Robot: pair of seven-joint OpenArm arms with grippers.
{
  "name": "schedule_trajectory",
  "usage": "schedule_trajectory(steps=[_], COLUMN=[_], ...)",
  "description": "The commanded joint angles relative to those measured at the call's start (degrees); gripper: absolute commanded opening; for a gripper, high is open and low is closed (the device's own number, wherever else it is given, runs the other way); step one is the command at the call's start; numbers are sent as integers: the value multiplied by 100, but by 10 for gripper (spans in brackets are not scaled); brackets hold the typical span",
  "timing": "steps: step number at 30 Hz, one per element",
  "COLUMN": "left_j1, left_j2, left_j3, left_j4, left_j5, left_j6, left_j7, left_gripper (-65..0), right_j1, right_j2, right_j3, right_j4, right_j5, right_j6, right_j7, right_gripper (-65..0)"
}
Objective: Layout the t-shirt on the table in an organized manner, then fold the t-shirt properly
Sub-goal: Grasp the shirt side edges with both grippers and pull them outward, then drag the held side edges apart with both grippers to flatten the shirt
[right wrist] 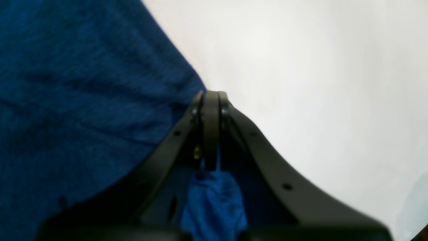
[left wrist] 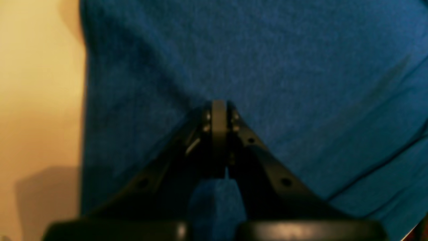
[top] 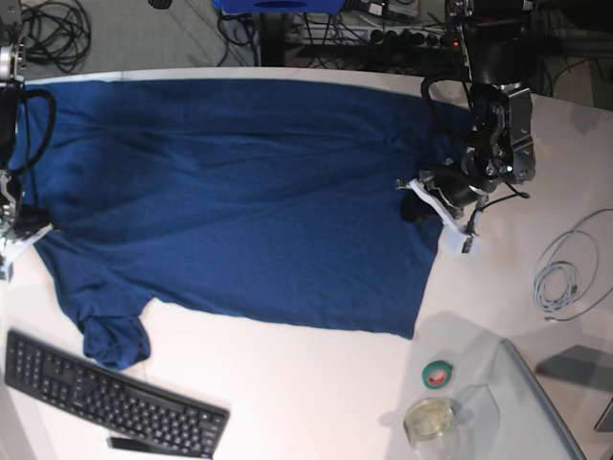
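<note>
The dark blue t-shirt (top: 239,192) lies spread wide across the white table (top: 316,383), with one sleeve bunched at the lower left (top: 115,340). My left gripper (left wrist: 219,104) is shut on the t-shirt (left wrist: 267,60), and a fold of blue cloth shows between its fingers. In the base view it (top: 414,203) sits at the shirt's right edge. My right gripper (right wrist: 212,94) is shut on the t-shirt (right wrist: 77,100) too, with cloth pinched behind the tips and bare table (right wrist: 317,83) to the right. Its arm (top: 10,225) stands at the shirt's left edge.
A black keyboard (top: 105,393) lies at the front left. A green tape roll (top: 438,374) and a small glass jar (top: 431,419) stand at the front right, next to a clear sheet (top: 536,402). A white cable coil (top: 565,273) lies at the right.
</note>
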Motion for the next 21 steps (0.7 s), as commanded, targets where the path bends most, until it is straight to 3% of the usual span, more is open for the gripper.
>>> schedule_trajectory(steps=[1, 4, 6, 9, 14, 21], left_j1=[-40, 110, 171, 268, 470, 330], left_j2=[-54, 43, 43, 43, 43, -142], left_j3=[-134, -371, -363, -354, -345, -389], left_j4=[335, 836, 942, 933, 942, -7], left_j5=[-110, -110, -84, -93, -66, -49], left_j6=[-36, -36, -36, -62, -71, -54], left_j7=[-134, -134, -134, -134, -134, -178], left_gripper=[-650, -650, -650, -650, -650, -650], right_j1=[110, -347, -575, -698, -734, -742], right_j2=[129, 103, -108, -284, -557, -574], right_j3=[32, 14, 23, 32, 23, 23], right_j4=[321, 1112, 1640, 2027, 2176, 2185], right_j5=[30, 30, 30, 30, 30, 30], right_j6=[-11, 16, 16, 16, 16, 16], right_j7=[153, 135, 118, -366, -612, -630], right_gripper=[-642, -642, -642, -642, -642, -642])
